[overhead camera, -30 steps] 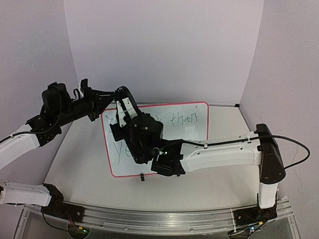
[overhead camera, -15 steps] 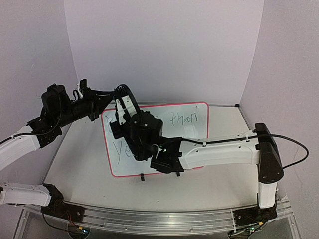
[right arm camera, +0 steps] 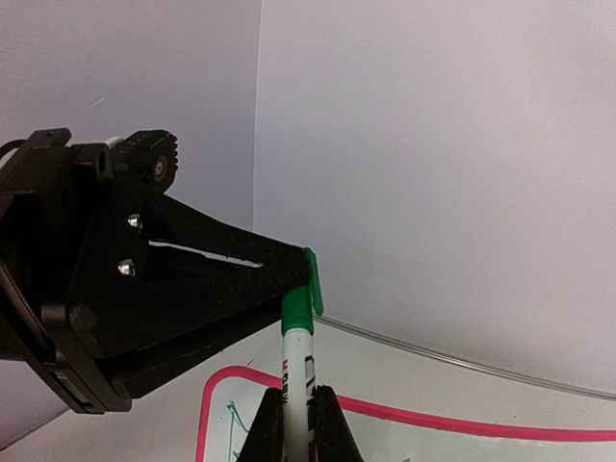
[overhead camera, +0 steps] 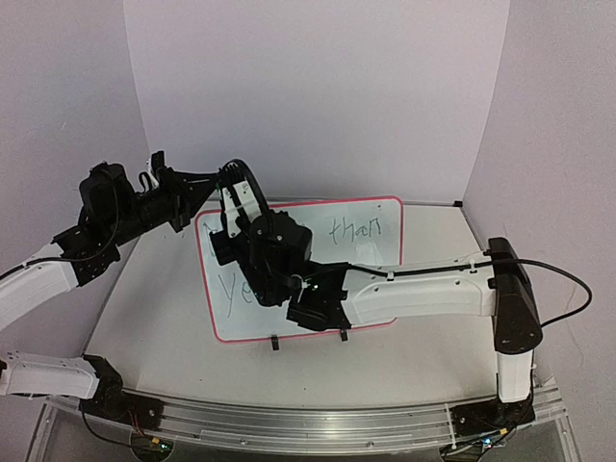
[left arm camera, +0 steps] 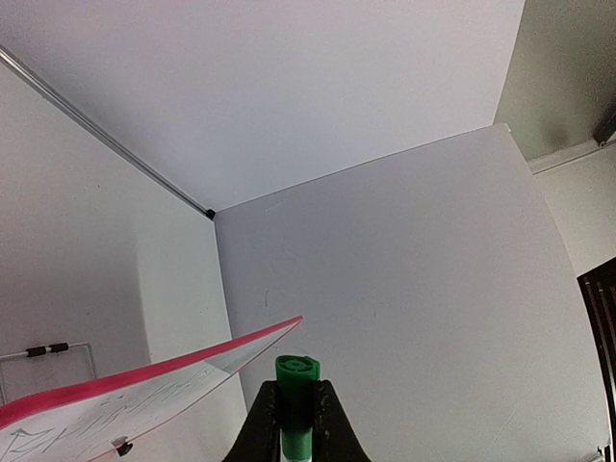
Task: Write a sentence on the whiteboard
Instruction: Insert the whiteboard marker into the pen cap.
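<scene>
The whiteboard (overhead camera: 371,265) lies flat on the table, pink-framed. The green sentence shows in part: "than" (overhead camera: 354,229) on the upper line and "ye" (overhead camera: 234,289) below; my right arm hides the rest. My right gripper (overhead camera: 229,195) is shut on the white body of a green marker (right arm camera: 297,371), held upright above the board's far left corner. My left gripper (overhead camera: 211,181) meets it from the left and is shut on the marker's green cap (left arm camera: 296,373). In the right wrist view the left gripper's black fingers (right arm camera: 207,279) clamp the cap (right arm camera: 301,294).
Two small black clips (overhead camera: 274,342) sit on the board's near edge. Purple walls close in the table at the back and sides. The board's far corner (left arm camera: 274,332) shows in the left wrist view. The right forearm (overhead camera: 423,294) crosses over the board's near right part.
My right arm's wrist and elbow have crept slightly left and up. The two grippers stay joined at the marker; the left arm has hardly moved.
</scene>
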